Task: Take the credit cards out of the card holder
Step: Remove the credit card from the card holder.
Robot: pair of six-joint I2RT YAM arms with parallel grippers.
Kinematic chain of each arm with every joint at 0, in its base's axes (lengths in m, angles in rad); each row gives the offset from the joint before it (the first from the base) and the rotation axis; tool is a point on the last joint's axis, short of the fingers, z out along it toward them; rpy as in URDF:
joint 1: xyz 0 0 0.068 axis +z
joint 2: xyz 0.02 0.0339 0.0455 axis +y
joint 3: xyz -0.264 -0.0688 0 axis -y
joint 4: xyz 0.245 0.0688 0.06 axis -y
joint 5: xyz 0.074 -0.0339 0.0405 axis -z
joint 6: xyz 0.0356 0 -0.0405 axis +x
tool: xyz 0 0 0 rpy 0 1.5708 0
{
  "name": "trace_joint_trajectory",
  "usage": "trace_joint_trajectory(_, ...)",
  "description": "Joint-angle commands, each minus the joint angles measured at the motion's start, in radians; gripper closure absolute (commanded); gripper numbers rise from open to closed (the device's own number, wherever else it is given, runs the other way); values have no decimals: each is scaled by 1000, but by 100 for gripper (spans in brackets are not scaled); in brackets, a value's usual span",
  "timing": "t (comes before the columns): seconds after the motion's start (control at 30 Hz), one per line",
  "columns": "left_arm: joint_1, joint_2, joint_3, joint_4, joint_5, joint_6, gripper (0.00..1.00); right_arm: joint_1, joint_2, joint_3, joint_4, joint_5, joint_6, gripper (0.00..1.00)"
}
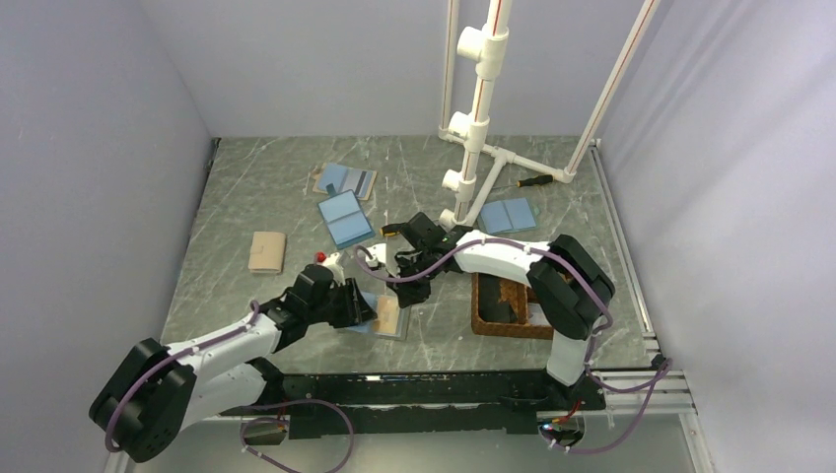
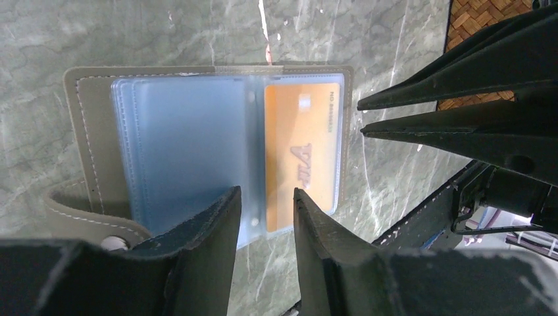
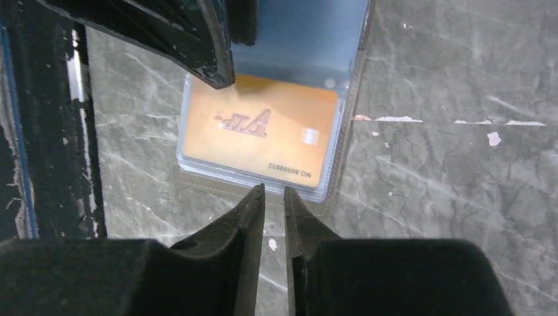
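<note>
The card holder (image 1: 390,317) lies open on the table between both grippers, its tan edge (image 2: 85,125) framing light blue plastic sleeves (image 2: 184,145). One of the credit cards, an orange one (image 2: 303,155) (image 3: 260,138), sits inside the clear sleeve of one leaf. My left gripper (image 2: 266,192) (image 1: 362,305) hovers over the holder's near edge at the fold, open, with nothing between its fingers. From the opposite side, my right gripper (image 3: 274,189) (image 1: 412,292) points at the card leaf's outer edge. Its jaws stand only a narrow slit apart and hold nothing.
A brown wicker tray (image 1: 490,320) stands just right of the holder, under the right arm. Behind lie three more blue open holders (image 1: 345,219) (image 1: 347,180) (image 1: 508,214), a tan closed one (image 1: 266,251), a white pipe stand (image 1: 473,148) and a screwdriver (image 1: 532,180).
</note>
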Motion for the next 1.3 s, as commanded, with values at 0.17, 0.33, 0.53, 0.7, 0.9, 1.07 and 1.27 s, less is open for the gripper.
trace_joint_trajectory(0.17,1,58,8,68,-40,4,63,26,28,46,-8,121,-27,73)
trace_joint_trajectory(0.33,2,70,0,80,-39,-1,64,29,31,42,-4,143,-29,67)
trace_joint_trajectory(0.53,2,74,-6,90,-32,-2,64,46,43,44,-4,157,-34,63)
trace_joint_trajectory(0.7,2,77,-17,102,-29,-9,64,60,53,48,-6,184,-38,59)
trace_joint_trajectory(0.9,1,77,-21,107,-25,-10,64,63,54,47,1,203,-34,56)
trace_joint_trajectory(1.07,1,87,-24,124,-9,-15,64,73,53,42,23,225,-17,53)
trace_joint_trajectory(1.27,1,93,-27,137,12,-22,63,82,45,40,51,237,18,50)
